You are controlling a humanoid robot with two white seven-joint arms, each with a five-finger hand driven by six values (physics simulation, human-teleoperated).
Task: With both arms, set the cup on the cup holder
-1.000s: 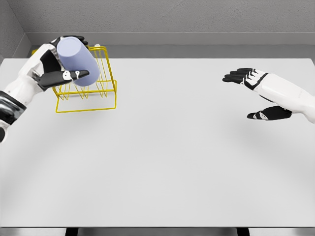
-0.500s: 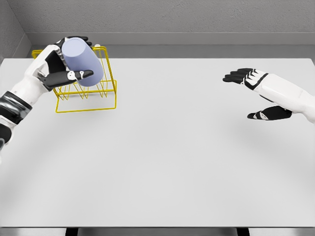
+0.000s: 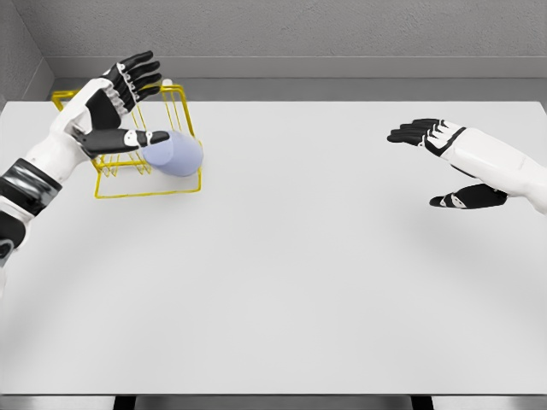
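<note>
The left robot hand (image 3: 115, 107) is spreading its fingers, holding nothing. The cup (image 3: 175, 155) is lying tilted in the holder (image 3: 190, 184). The right robot hand (image 3: 444, 162) is hovering spread; seating looks unconfirmed.

A broad, pale grey worktop (image 3: 291, 256) fills most of the view, its surface plain and matte. Its near edge runs along the bottom, where dark supports (image 3: 125, 401) show just beneath it. Behind the far edge rises a grey textured back wall (image 3: 342, 30), with a lighter ledge or baseboard strip (image 3: 359, 67) running along its foot. At the left, a grey side wall (image 3: 17, 51) meets the back wall in a corner.
</note>
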